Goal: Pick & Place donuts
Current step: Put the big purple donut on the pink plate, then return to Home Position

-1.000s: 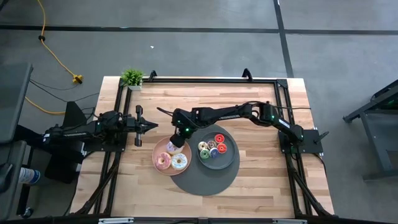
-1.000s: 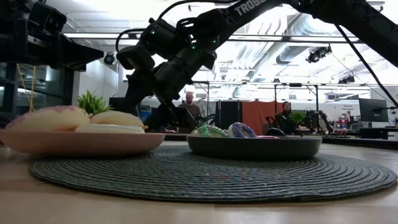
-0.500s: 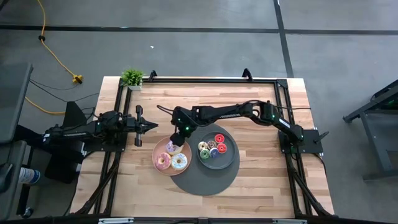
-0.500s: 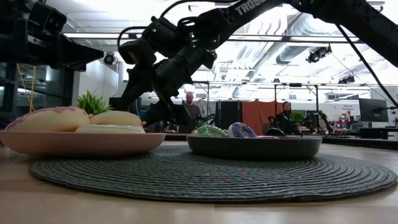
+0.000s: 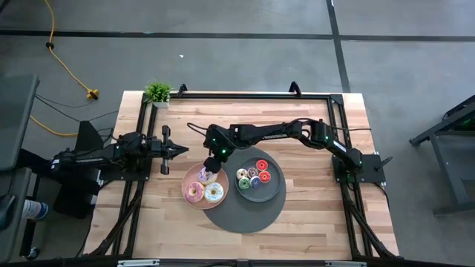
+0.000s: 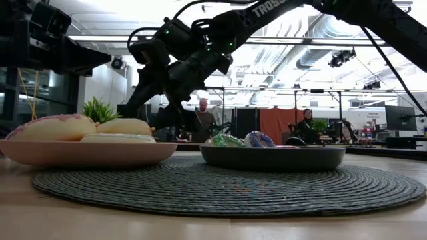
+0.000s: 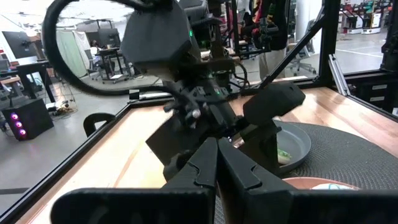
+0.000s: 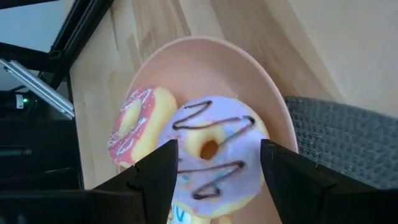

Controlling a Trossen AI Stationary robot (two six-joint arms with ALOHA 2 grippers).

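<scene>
Three larger donuts lie on the pink plate (image 5: 185, 184): a lilac-iced one with brown stripes (image 8: 230, 177) at the plate's far side, a pink-iced one (image 8: 134, 127) and a white-iced one (image 5: 214, 193). The lilac one partly lies over its neighbours. My right gripper (image 8: 217, 155) hangs open over it, slanting down, one finger on each side. Several tiny donuts (image 5: 254, 176) lie in the grey plate (image 5: 276, 191). My left gripper (image 5: 182, 150) waits shut at the table's left, pointing level. My right gripper's fingers (image 8: 158, 171) stand at two opposite sides of the lilac-iced donut, coming slanting down from the table's far right. Whether they touch its rim (image 8: 183, 118) I cannot tell. The donut lies on the pink plate and on the other donuts.
The grey plate stands on a round dark woven mat (image 5: 245, 216), the pink plate only partly. A small potted plant (image 5: 157, 92) sits at the table's far left corner. A black frame (image 5: 252, 95) runs along the table's far and side edges. People show in the room beyond, in the low view.
My right gripper has rolled a little about its wrist over the pink plate and shifted slightly toward the table's far edge, so more of the lilac-iced donut shows from above. Its fingers keep the same gap. The donuts lie as before.
</scene>
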